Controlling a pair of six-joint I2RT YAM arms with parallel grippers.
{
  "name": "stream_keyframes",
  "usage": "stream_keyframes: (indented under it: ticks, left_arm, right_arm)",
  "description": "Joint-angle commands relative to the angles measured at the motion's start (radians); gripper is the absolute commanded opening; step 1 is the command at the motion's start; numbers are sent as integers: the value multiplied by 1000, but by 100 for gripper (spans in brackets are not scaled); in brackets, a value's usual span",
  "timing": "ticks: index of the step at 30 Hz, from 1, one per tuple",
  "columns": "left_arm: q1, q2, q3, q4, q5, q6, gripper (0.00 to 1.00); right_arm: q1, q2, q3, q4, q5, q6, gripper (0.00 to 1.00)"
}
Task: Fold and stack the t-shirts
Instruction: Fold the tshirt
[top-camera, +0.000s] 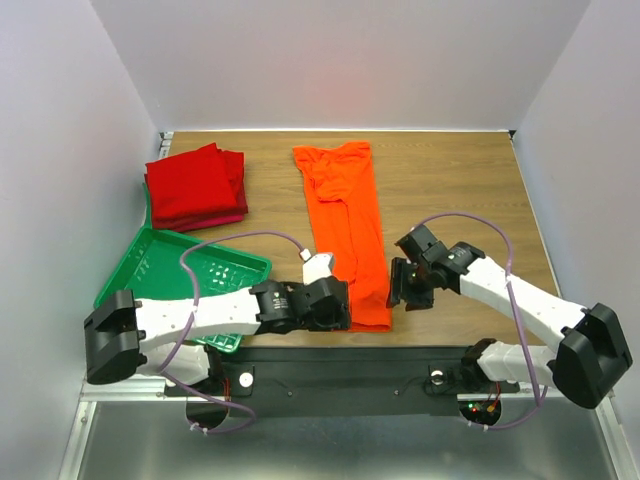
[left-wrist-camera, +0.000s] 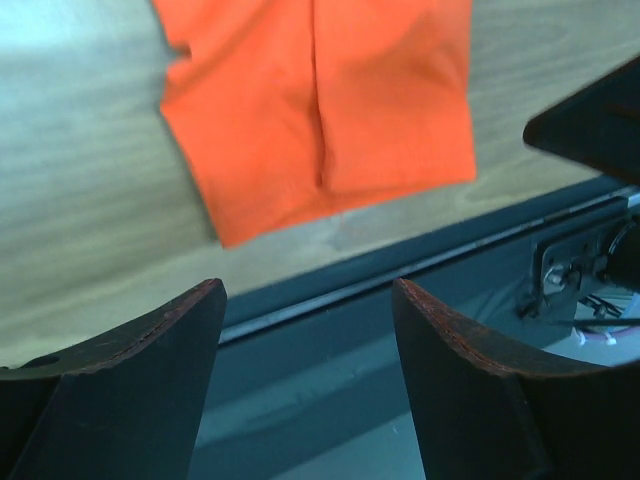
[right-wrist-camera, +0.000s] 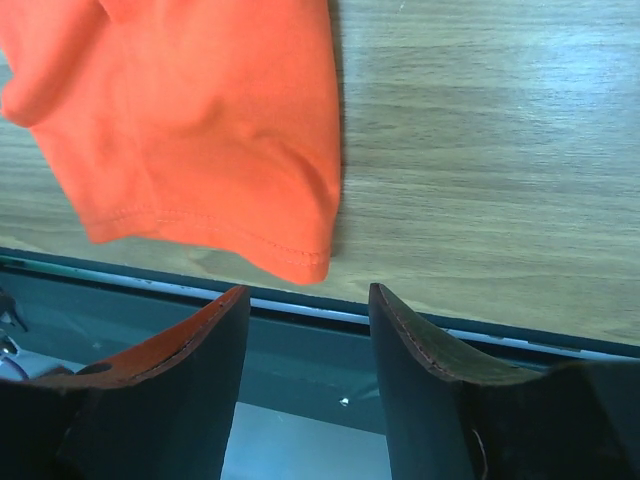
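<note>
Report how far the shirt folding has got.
Done: the red t-shirts lie folded and stacked at the far left. In hand: the orange t-shirt is folded lengthwise into a strip; the left pincer and right pincer hang open at its near hem. Left: fold it short and stack it onto the red t-shirts.

One orange t-shirt (top-camera: 345, 230); perhaps two red t-shirts (top-camera: 195, 185); one green tray (top-camera: 150, 262)

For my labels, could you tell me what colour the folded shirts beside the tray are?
The folded shirts are deep red, clearest from top external.
</note>
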Motion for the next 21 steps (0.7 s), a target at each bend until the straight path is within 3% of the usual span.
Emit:
stream_keyframes:
  ticks: [1, 5, 12, 21]
  left_arm:
    - [-45, -32, -27, -43, -67, -147, 77]
    - [-43, 14, -35, -36, -67, -176, 76]
    - [-45, 156, 83, -93, -93, -154, 76]
    - [-20, 247, 134, -133, -84, -134, 73]
  right_arm:
    - [4, 22, 25, 0, -8, -3, 57]
    - [4, 85, 51, 3, 12, -46, 57]
    - [4, 179, 86, 16, 17, -120, 57]
    - [7, 153, 60, 55, -26, -123, 57]
